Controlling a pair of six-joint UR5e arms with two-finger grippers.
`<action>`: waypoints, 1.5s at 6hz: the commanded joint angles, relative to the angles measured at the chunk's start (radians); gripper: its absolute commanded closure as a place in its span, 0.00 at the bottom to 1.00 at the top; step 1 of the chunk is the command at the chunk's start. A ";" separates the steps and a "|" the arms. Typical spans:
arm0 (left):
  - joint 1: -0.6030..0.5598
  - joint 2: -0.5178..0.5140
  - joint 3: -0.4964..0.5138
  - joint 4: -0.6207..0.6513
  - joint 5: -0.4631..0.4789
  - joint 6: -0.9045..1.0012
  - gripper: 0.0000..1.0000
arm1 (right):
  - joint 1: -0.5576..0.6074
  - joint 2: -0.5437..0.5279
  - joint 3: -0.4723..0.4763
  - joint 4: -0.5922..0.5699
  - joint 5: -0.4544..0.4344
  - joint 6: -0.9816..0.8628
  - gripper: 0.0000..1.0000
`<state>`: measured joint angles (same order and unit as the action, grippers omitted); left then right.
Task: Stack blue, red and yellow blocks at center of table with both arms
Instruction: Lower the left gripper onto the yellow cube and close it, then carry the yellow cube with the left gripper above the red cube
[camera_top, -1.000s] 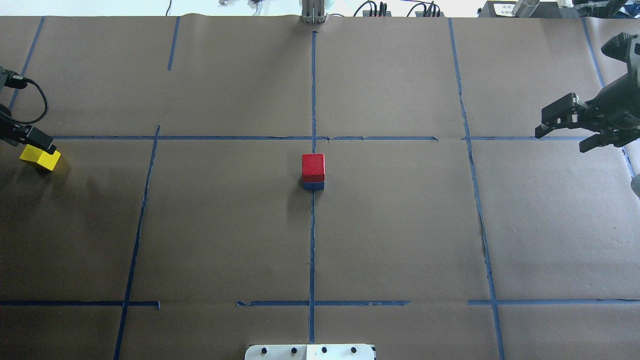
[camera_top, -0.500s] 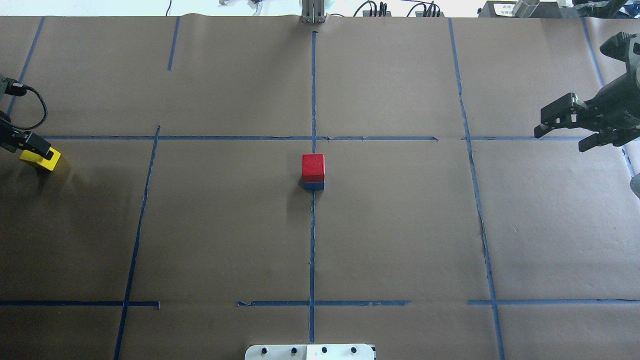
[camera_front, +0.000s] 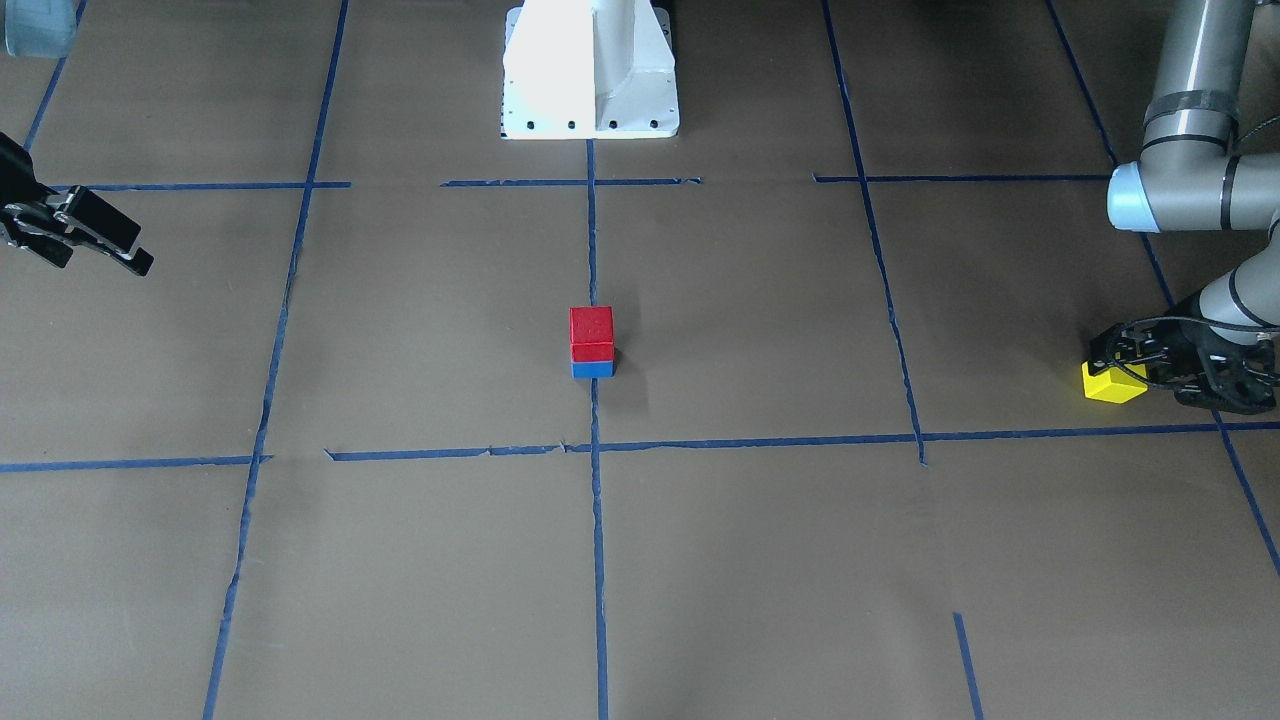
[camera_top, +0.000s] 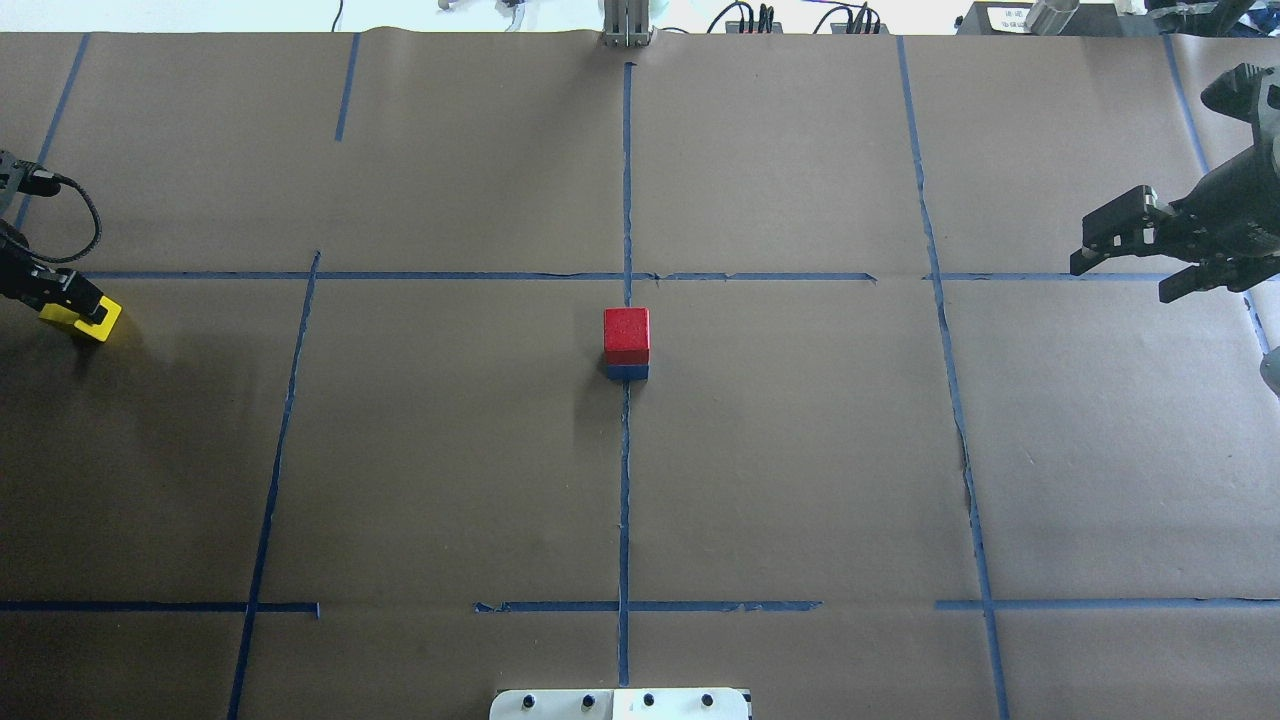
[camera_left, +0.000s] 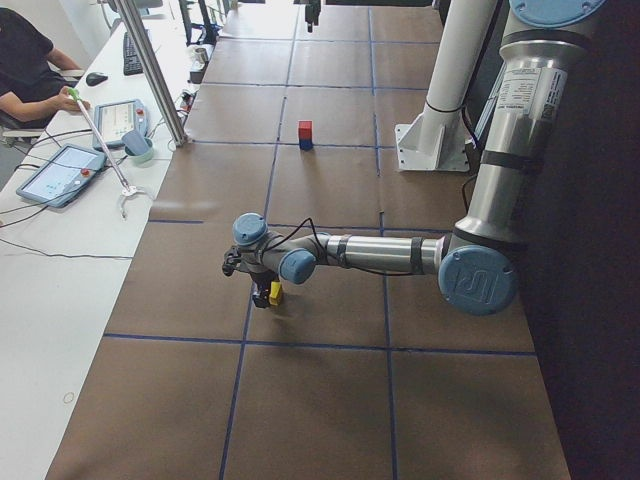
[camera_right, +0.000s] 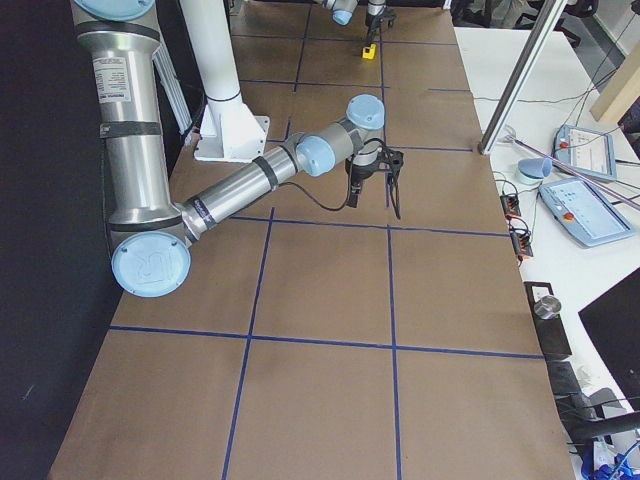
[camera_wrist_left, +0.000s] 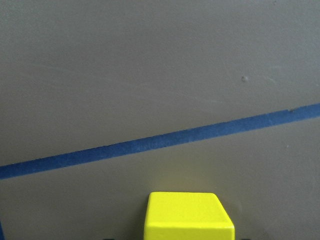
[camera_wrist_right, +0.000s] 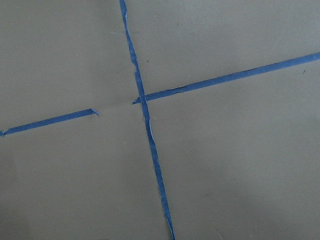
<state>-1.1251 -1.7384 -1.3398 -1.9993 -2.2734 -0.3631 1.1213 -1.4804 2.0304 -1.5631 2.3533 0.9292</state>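
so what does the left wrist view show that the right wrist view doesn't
Only the left wrist view shows the yellow block, at its bottom edge, below a single tape line. Only the right wrist view shows a tape crossing, with no block in sight. Both look down on the brown table marked with such lines.

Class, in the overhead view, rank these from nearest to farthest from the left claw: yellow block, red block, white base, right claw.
1. Yellow block: at the left claw, far left.
2. Red block: centre, atop the blue block.
3. White base: bottom edge, middle.
4. Right claw: far right.
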 joint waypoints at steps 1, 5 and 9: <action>0.004 -0.030 -0.005 0.008 -0.002 -0.005 0.97 | 0.000 -0.001 -0.001 0.000 -0.021 -0.003 0.00; 0.246 -0.305 -0.489 0.452 0.089 -0.515 1.00 | -0.002 0.006 -0.003 0.000 -0.022 -0.004 0.00; 0.481 -0.810 -0.206 0.648 0.235 -0.862 1.00 | -0.002 0.006 -0.003 0.000 -0.023 -0.004 0.00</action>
<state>-0.6570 -2.4469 -1.6548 -1.3595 -2.0453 -1.1867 1.1202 -1.4742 2.0271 -1.5631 2.3305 0.9250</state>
